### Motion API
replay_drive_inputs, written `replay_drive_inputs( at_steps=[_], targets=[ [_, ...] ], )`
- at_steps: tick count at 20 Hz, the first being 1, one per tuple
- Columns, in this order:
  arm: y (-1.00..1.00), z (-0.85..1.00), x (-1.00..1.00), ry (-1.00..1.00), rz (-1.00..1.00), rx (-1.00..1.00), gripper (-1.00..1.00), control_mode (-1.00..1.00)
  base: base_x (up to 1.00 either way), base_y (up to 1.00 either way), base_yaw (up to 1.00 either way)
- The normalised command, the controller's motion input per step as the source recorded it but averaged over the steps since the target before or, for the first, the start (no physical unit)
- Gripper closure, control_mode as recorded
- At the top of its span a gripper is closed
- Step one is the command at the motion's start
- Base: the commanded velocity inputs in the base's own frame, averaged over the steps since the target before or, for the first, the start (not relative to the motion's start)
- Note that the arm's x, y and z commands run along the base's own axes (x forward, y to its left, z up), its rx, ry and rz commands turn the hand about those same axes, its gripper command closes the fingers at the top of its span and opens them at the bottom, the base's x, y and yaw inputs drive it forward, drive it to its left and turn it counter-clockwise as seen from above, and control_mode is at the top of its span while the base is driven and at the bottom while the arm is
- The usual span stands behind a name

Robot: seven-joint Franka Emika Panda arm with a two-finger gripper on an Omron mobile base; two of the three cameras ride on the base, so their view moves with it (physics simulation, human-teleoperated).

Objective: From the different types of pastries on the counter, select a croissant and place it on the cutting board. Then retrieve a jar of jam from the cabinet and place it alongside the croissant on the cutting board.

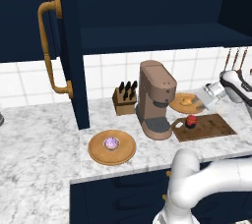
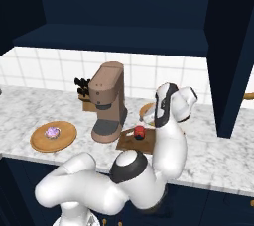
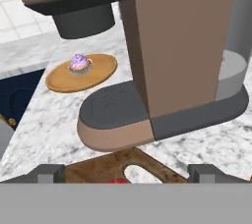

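The jar of jam [image 1: 191,121] stands upright on the cutting board [image 1: 211,126], near its handle-hole end; the croissant [image 1: 186,101] lies on a round plate [image 1: 177,105] behind the board, not yet on it; the tool [image 3: 126,175] hovers just above the jar, fingertips spread wide, holding nothing; the croissant lies just behind the tool. The marbled bench [image 1: 39,134] also carries a coffee machine [image 1: 155,99] beside the board.
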Motion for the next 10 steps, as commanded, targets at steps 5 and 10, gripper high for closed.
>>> replay_drive_inputs(
  at_steps=[5,10],
  targets=[
    [-0.06,0.04,0.40,0.00,0.05,-0.19,-1.00,-1.00,0.00,0.00,0.00],
    [-0.04,0.10,0.36,-0.05,0.00,-0.28,-1.00,-1.00,0.00,0.00,0.00]
  ],
)
